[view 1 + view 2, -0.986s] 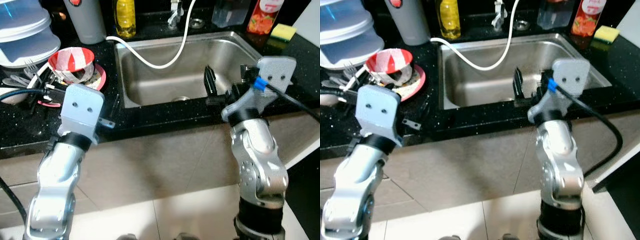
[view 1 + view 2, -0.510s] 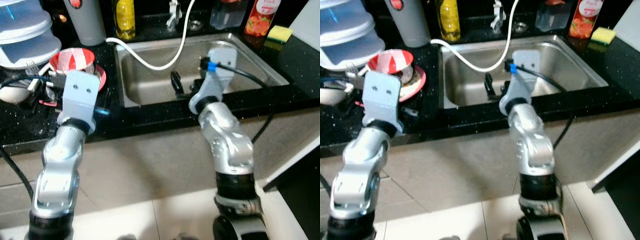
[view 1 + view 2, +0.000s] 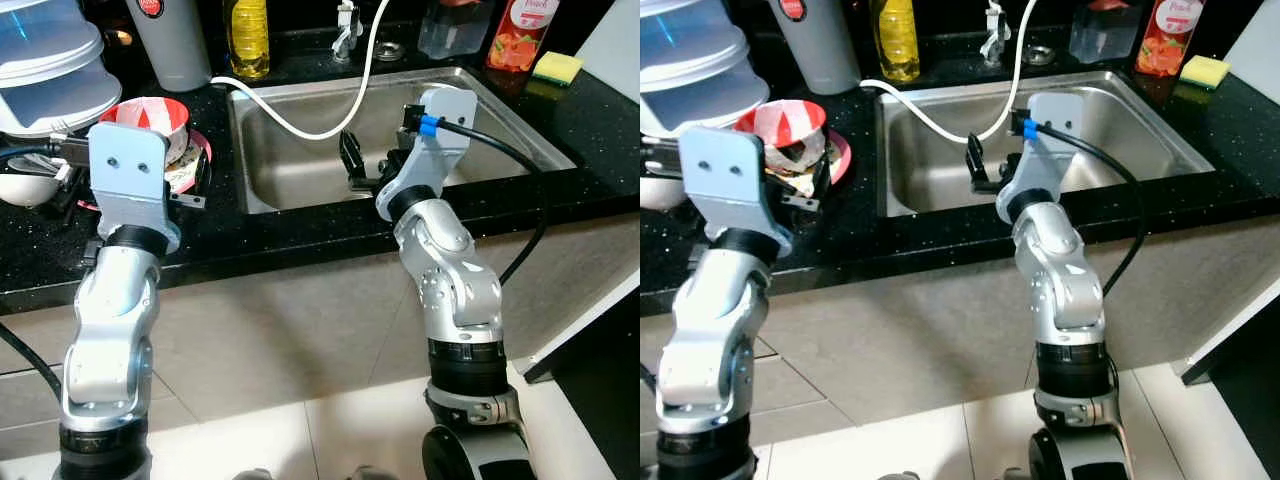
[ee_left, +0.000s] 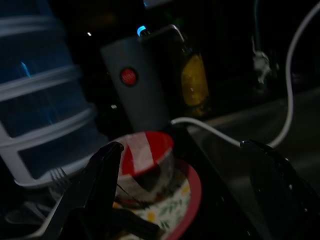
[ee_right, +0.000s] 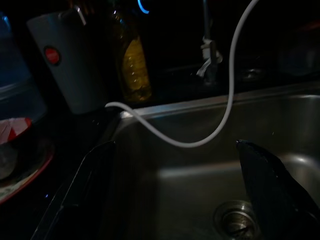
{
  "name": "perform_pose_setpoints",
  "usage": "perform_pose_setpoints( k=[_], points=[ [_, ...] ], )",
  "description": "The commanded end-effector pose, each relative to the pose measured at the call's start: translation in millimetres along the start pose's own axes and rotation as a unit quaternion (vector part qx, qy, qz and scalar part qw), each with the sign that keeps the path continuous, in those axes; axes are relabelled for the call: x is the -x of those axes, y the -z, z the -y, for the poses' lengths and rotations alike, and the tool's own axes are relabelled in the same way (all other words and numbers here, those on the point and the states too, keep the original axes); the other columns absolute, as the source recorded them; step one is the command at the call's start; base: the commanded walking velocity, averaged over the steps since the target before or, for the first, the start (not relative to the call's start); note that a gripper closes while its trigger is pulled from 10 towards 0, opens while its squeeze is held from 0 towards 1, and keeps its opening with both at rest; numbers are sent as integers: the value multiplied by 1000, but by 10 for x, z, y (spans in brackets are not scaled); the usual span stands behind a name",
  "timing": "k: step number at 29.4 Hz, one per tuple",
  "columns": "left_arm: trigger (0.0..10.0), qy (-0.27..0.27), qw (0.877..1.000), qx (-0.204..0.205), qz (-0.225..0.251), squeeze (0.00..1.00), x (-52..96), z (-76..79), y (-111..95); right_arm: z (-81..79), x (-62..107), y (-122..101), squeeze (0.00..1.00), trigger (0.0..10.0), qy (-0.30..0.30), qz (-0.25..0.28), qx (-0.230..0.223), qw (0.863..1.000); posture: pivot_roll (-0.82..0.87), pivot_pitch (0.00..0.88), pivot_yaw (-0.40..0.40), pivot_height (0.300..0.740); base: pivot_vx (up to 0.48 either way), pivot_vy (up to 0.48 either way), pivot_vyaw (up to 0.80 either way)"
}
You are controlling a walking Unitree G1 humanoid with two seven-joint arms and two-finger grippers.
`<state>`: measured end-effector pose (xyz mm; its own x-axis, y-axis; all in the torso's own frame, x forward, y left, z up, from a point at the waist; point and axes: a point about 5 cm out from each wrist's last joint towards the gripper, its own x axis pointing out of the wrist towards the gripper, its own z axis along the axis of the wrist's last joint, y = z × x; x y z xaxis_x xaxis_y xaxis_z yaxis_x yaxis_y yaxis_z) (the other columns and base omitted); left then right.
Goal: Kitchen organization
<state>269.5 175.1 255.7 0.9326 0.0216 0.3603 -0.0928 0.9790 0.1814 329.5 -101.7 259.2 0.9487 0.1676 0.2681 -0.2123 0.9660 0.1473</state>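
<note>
A red-and-white bowl (image 3: 150, 118) sits on a red-rimmed patterned plate (image 3: 198, 158) on the black counter, left of the steel sink (image 3: 290, 170). My left gripper (image 3: 192, 186) hovers at the plate's near right edge. In the left wrist view its open fingers (image 4: 97, 180) frame the bowl (image 4: 145, 155) and the plate (image 4: 187, 192) with nothing held. My right gripper (image 3: 352, 166) is over the sink's front middle, open and empty. The right wrist view looks between its fingers (image 5: 82, 185) at the drain (image 5: 235, 222).
A white hose (image 3: 330, 125) loops over the sink to the counter. Behind stand a grey jug (image 3: 175, 40), a yellow bottle (image 3: 250, 35), an orange carton (image 3: 520, 35) and a yellow sponge (image 3: 557, 67). Stacked clear containers (image 3: 45, 60) and forks (image 3: 65, 135) crowd the far left.
My right arm has swung left from the sink's right side to its front middle. My left arm has risen and reached in toward the plate and bowl.
</note>
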Motion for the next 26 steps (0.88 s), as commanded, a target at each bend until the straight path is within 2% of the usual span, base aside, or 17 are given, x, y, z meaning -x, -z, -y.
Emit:
perform_pose_setpoints(
  k=[1,5,10,12,13,15,17,21,26],
  points=[
    [10000,-6,1000,0,1,0,-18,-20,17,28,0,6,0,10000,8,3,-1,1000,65,0,23,740,0,0,0],
    [10000,-8,1000,-8,15,0,-37,-37,-24,60,-13,15,0,10000,12,6,-2,1000,91,0,11,740,0,0,0],
    [10000,-25,999,-8,23,0,-17,-76,-19,35,-42,70,0,10000,6,1,-7,1000,106,0,-25,740,271,0,0],
    [10000,-40,999,-11,30,0,-45,-80,-49,18,-101,53,0,10000,-1,-3,-6,1000,116,0,-37,740,358,0,0],
    [10000,-41,999,-1,33,0,-46,-69,-59,-2,-128,31,0,10000,-12,2,-1,1000,110,0,-38,740,360,0,0],
    [10000,-31,999,-8,34,0,-37,-30,-18,-15,-165,17,0,10000,-21,9,12,1000,108,0,-50,740,369,0,0],
    [10000,-33,999,-10,31,0,-33,-14,8,3,-183,19,0,10000,-15,6,4,1000,115,0,-54,740,371,0,0],
    [10000,-36,999,1,34,0,-34,20,-10,20,-178,43,0,10000,-12,3,5,1000,115,0,-52,740,376,0,0],
    [10000,-16,999,-5,37,0,-29,90,4,19,-159,106,0,10000,-10,-3,5,1000,117,0,-48,740,421,0,0]
  ],
)
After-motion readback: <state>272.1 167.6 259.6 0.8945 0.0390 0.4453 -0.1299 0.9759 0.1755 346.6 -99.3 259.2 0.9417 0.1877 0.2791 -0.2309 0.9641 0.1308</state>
